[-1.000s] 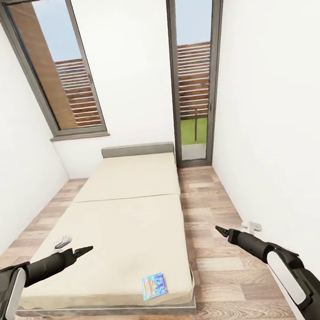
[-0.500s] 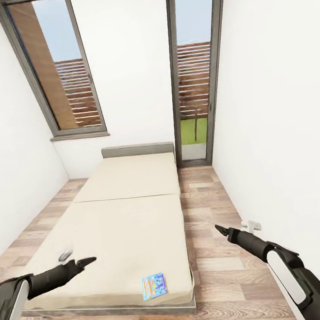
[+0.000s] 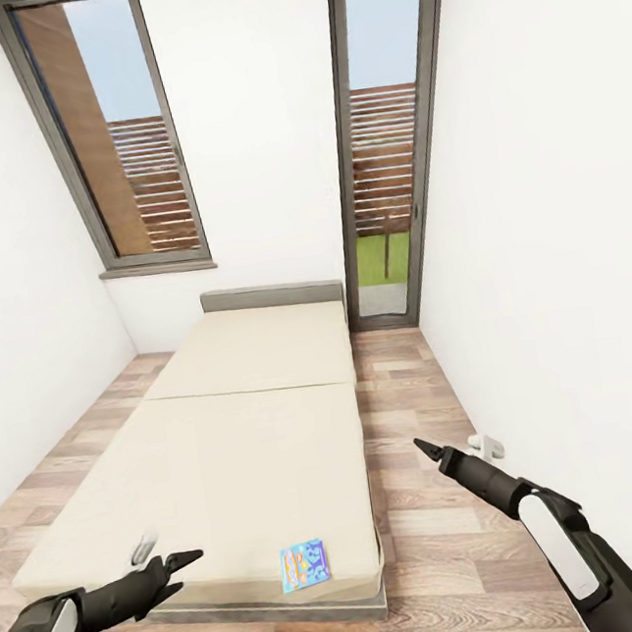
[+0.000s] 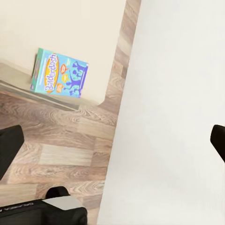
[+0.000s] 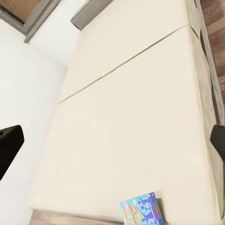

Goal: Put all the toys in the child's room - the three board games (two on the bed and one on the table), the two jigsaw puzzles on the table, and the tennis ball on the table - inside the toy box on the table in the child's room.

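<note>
The word "Balderdash" is seen printed in white lettering on an orange oval across the lid of the blue board game [image 4: 59,73], which lies flat at the foot edge of the bed [image 4: 70,28]. Smaller print on the same lid cannot be read, and no other legible text is shown in the room.

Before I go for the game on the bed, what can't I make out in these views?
- Blue board game: head view, print too small to read.
- Same game, right wrist view: lower part cut off by the frame edge.
- Bed, near-left corner: head view, hidden by the left arm.
</note>
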